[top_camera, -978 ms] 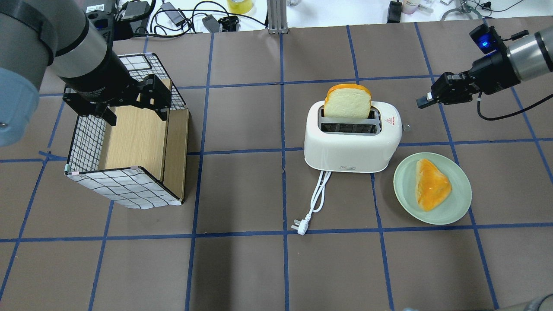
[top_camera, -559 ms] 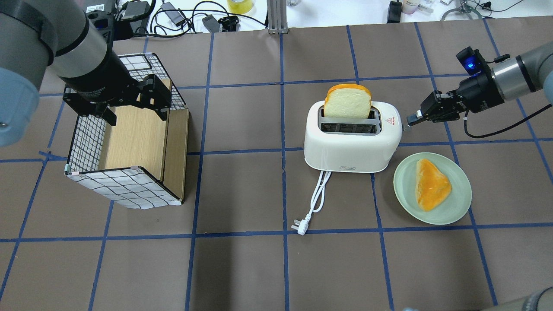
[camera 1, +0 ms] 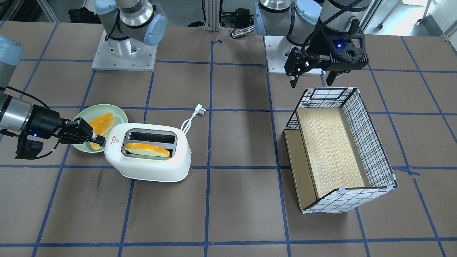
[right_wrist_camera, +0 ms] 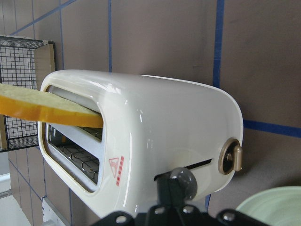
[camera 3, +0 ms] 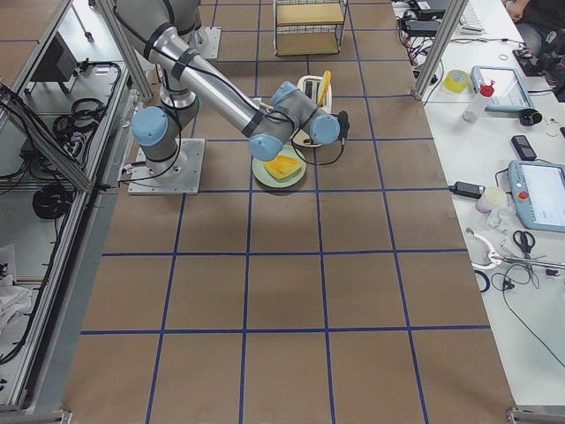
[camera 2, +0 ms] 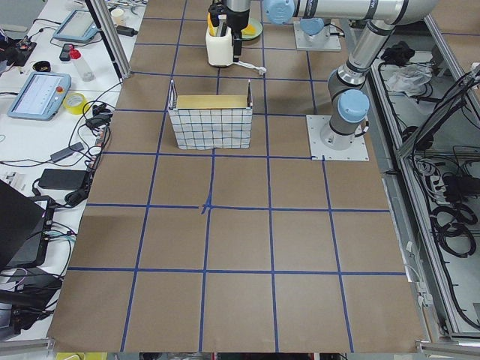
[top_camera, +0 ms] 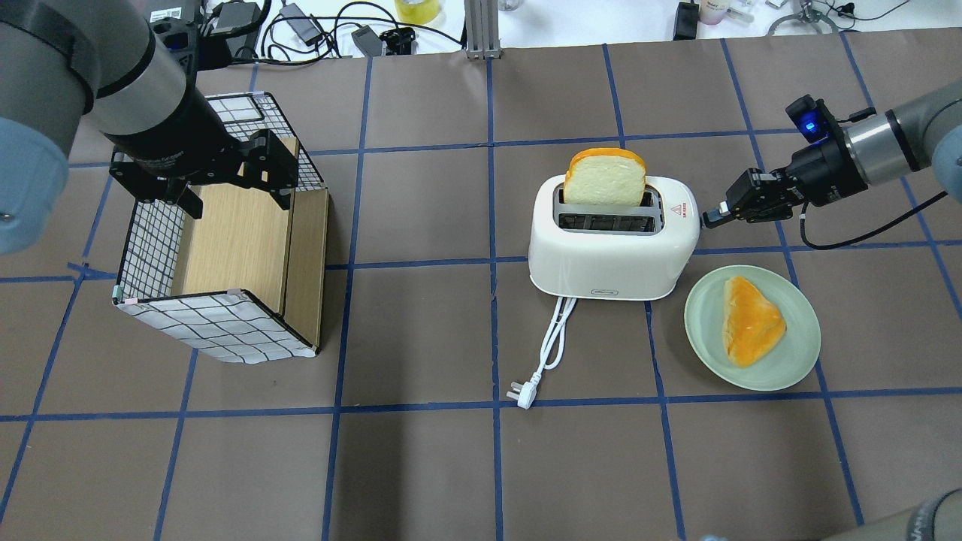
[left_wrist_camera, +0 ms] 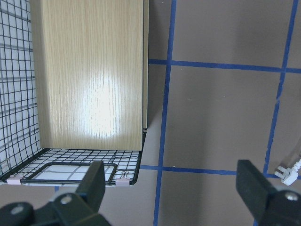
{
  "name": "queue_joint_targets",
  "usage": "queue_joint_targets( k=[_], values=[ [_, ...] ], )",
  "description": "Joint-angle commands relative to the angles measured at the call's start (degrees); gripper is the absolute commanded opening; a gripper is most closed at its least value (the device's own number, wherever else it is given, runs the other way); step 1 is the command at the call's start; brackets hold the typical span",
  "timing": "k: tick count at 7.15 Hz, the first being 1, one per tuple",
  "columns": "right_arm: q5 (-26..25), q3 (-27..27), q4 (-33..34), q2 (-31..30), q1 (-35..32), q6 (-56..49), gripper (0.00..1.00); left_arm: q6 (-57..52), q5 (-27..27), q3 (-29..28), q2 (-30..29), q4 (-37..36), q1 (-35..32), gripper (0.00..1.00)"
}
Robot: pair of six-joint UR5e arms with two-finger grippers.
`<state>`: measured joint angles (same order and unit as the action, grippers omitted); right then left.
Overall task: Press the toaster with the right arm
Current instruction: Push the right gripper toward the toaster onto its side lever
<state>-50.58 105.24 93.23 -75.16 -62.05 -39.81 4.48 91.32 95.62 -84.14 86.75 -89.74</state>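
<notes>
The white toaster stands mid-table with a bread slice upright in its far slot. Its red warning triangle is at its right end. My right gripper is shut and empty, its tip at the toaster's right end face. In the right wrist view the shut fingertips sit right by the grey lever knob at the slot, beside the round dial. In the front view the right gripper touches the toaster. My left gripper is open and empty above the basket.
A green plate with a yellow bread piece lies just right of the toaster, below my right arm. The white cord trails toward my bases. A wire basket with wooden boards stands at the left.
My right gripper has moved left and down from beyond the toaster's right end until its tip reaches the toaster's end face. The left arm, toaster and bread have not moved.
</notes>
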Motion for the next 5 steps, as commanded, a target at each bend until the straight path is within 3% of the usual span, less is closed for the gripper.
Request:
queue_joint_targets(
  k=[1, 5],
  values=[
    [0.04, 0.06, 1.25, 0.62, 0.00, 0.09, 0.00, 0.00, 0.00, 0.00, 0.03, 0.00, 0.00, 1.00],
    [-0.05, 0.23, 2.57, 2.91, 0.00, 0.09, 0.00, 0.00, 0.00, 0.00, 0.03, 0.00, 0.00, 1.00]
  ],
)
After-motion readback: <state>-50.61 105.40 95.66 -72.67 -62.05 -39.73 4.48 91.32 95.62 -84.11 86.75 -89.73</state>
